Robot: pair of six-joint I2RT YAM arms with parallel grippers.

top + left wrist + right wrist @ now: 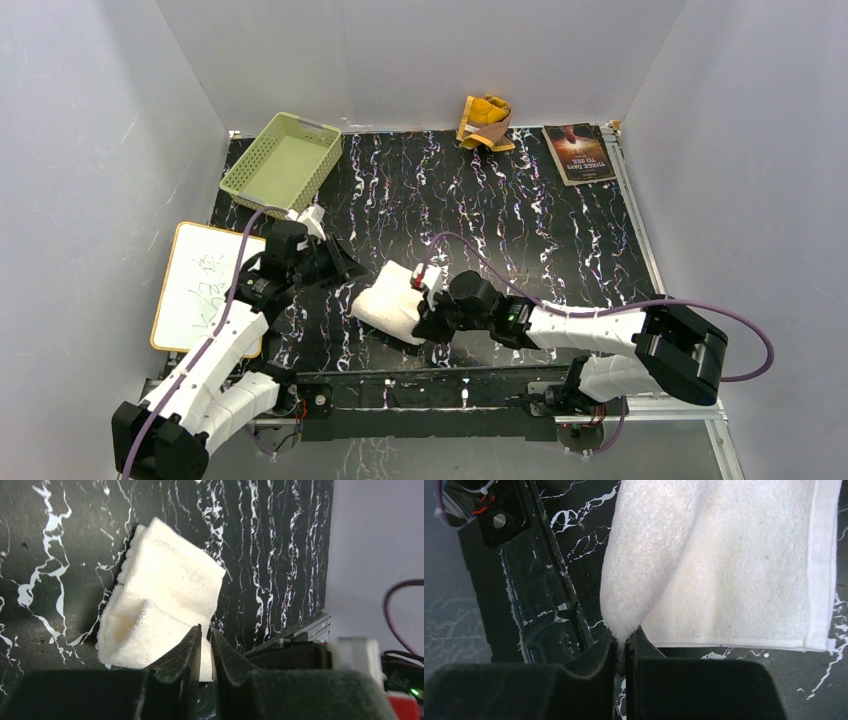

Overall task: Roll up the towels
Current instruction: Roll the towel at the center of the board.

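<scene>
Towel (pixel 734 570) edge sits pinched in the right gripper (pixel 624 644) (seen from its wrist and from above); left gripper (pixel 206 637) gapes slightly, empty.

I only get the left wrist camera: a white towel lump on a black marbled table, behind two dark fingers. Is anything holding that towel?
Observer: Yes. The right gripper is shut on a folded edge of the white towel, at its near side.
Operator: Is that the only towel out there?
Observer: No. A yellow towel lies crumpled at the far edge of the table, against the back wall, with a book just to its right.
</scene>
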